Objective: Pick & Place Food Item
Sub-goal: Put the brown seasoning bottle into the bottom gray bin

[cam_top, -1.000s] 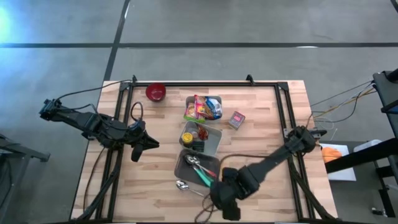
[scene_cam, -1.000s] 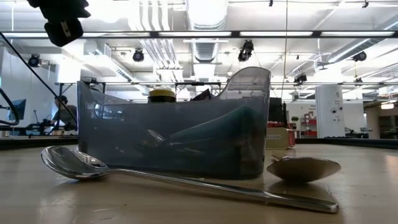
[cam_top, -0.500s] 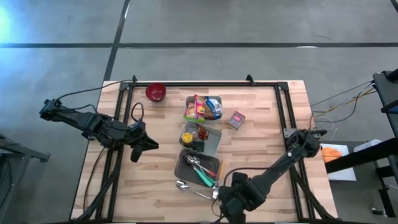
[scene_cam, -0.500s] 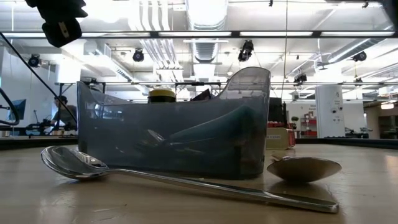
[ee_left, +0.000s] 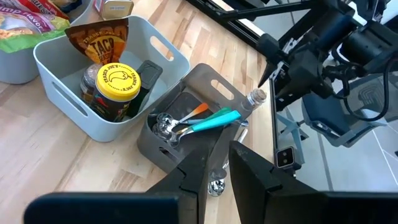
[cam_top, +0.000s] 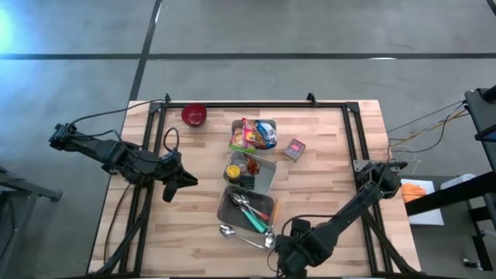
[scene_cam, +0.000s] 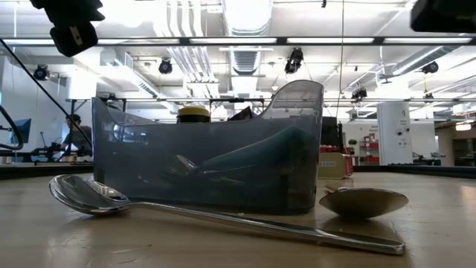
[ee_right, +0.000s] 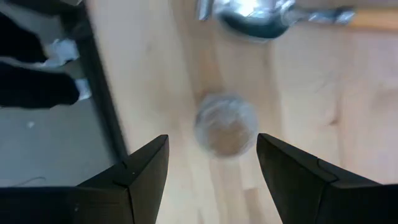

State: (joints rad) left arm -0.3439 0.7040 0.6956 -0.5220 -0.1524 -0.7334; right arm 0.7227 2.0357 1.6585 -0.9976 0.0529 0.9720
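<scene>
3 grey plastic bins (cam_top: 246,208) (cam_top: 263,177) (cam_top: 266,126), 1 red bowl (cam_top: 194,115), 1 small printed box (cam_top: 294,149), 2 loose metal spoons (scene_cam: 89,195) (scene_cam: 363,201), 1 yellow-lidded jar (ee_left: 117,81).

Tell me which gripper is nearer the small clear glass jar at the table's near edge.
Right. The right gripper hangs open directly over the small clear glass jar; the left gripper waits far off, beyond the grey bins.

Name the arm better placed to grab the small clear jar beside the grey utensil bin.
Right. Its open gripper hangs directly over the small clear jar; the left gripper waits far off.
</scene>
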